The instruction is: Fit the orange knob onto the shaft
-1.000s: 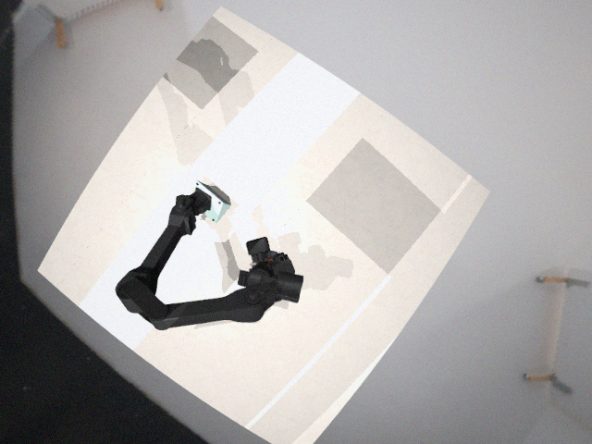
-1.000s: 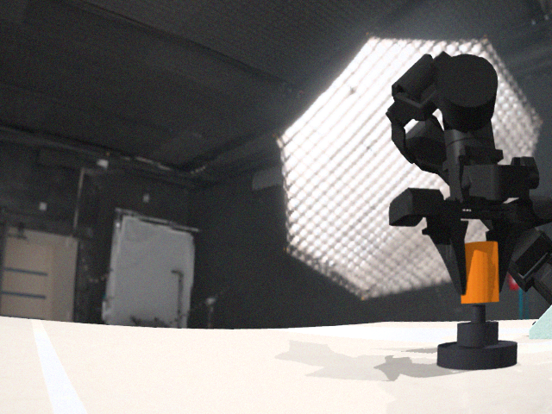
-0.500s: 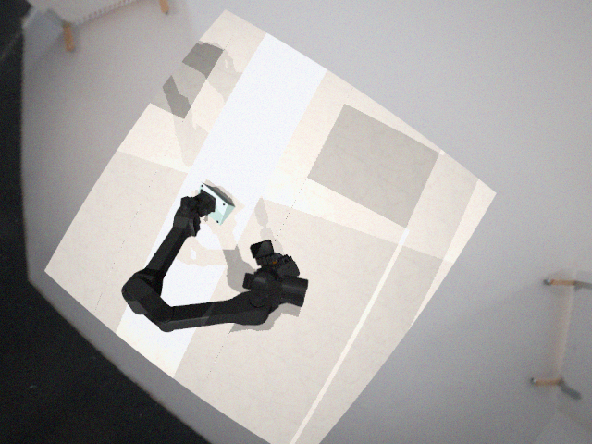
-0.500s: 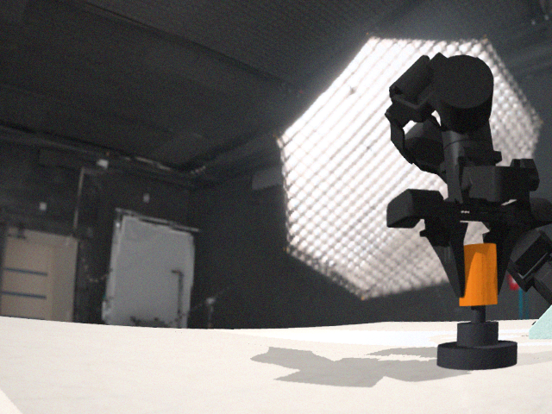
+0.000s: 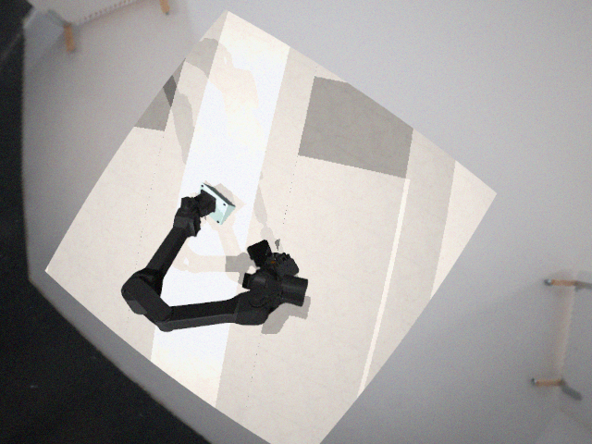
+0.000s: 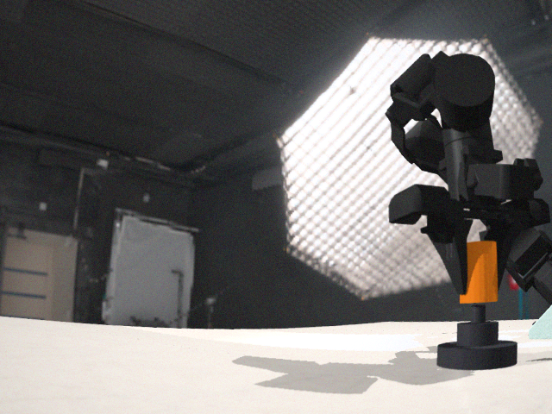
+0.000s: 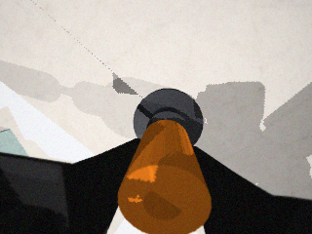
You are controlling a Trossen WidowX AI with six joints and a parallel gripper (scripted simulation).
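The orange knob [image 6: 483, 272] [image 7: 166, 195] is a tall cylinder, roughly upright. My gripper [image 6: 482, 285] [image 7: 165, 147] is shut on it, with one finger on each side. The knob is directly over the dark shaft [image 6: 478, 313], and a short length of shaft shows between the knob's underside and the stepped round pedestal [image 6: 477, 356] [image 7: 168, 100]. Whether the shaft's tip is inside the hole cannot be told. The hole's flat side and the shaft's flat side are hidden. In the top view the arm covers the knob and pedestal.
A pale green block [image 5: 221, 210] [image 6: 542, 327] [image 7: 11, 142] with dark spots is at the foot of the arm, beside its base [image 5: 205, 203]. The arm bends around from there to the pedestal. Shadows of the arm lie across the pale table [image 5: 325, 229].
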